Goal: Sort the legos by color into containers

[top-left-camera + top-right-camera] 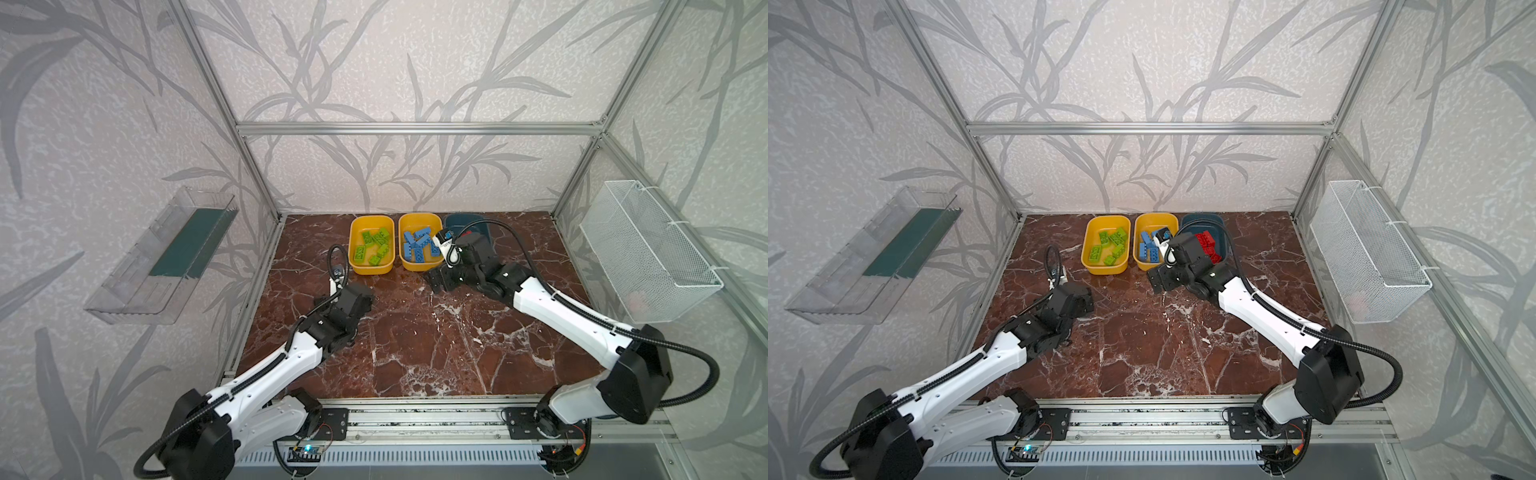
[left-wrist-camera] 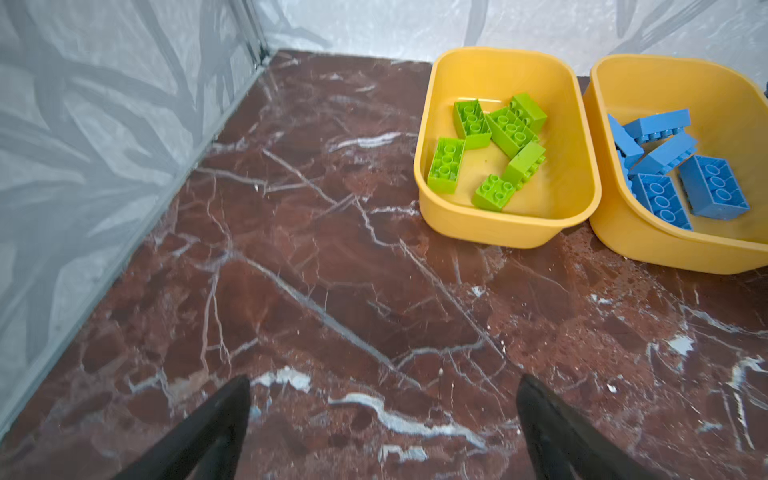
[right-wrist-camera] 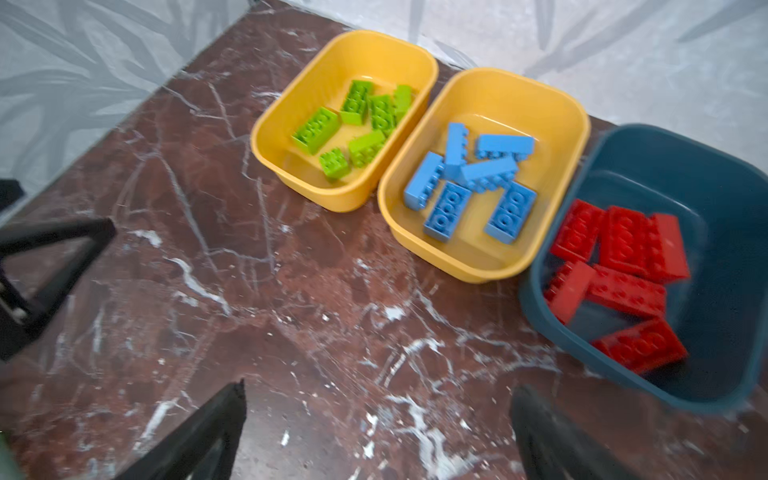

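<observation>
Closest in, both arms rise from a metal rail (image 1: 415, 415) at the front edge of the marble tabletop (image 1: 415, 340). Farther back, the left gripper (image 2: 384, 382) hangs over bare marble, in front of and to the left of the tubs. Its jaws stand wide apart with nothing between them. The right gripper (image 3: 379, 388) hovers just in front of the row of tubs, near where the middle and right ones meet. Its jaws are spread wide too, and empty.

Three tubs stand side by side along the back wall. The left yellow tub (image 3: 340, 199) holds the green legos (image 3: 316, 129), six loose bricks lying at various angles. The middle yellow tub (image 3: 457, 266) holds the blue legos (image 3: 446, 210), some leaning on one another. The dark blue tub (image 3: 727, 187) — on the right — holds the red legos (image 3: 623, 239), several of them overlapping.
</observation>
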Robot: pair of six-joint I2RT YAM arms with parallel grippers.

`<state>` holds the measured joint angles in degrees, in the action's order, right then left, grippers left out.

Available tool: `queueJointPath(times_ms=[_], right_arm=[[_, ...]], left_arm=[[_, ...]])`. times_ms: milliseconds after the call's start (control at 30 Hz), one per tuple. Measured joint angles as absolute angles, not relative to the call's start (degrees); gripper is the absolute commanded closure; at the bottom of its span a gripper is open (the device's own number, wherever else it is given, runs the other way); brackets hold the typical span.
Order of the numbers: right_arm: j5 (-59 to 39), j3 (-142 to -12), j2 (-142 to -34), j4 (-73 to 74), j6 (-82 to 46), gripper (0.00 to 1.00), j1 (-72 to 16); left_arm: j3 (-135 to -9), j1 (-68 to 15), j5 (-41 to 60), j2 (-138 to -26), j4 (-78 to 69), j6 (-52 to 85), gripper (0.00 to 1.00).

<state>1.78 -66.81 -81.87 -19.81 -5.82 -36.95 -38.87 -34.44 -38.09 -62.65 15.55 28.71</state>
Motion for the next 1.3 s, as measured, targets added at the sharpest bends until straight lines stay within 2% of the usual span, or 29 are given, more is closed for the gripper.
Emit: queueJointPath(times_ms=[200, 433, 700, 833, 1000, 1300], right_arm=[[7.51, -55.27, -72.03, -19.35, -5.65, 0.01, -35.09], [14.0, -38.94, -58.08, -11.29, -2.68, 0.01, -34.92], [24.03, -19.18, -47.64, 11.57, 4.12, 0.01, -32.47], [23.4, -15.9, -51.07, 19.88, 4.23, 0.01, -25.15], [21.41, -15.86, -62.22, 31.55, 2.9, 0.01, -15.14], [18.13, -16.05, -81.91, 50.74, 3.53, 0.01, -10.57]], left_arm=[[-38.57, -32.34, -41.45, -66.98, 4.71, 17.82, 0.01], [-34.37, -21.76, -38.98, -66.92, -5.85, 11.86, 0.01], [-31.2, -14.63, -33.91, -72.99, -17.28, 6.2, 0.01], [-26.94, -11.05, -30.46, -74.06, -22.37, 5.54, 0.01], [-25.54, -7.94, -27.31, -77.76, -28.27, 4.82, 0.02], [-20.99, -3.4, -22.48, -81.84, -41.6, 4.25, 0.02]])
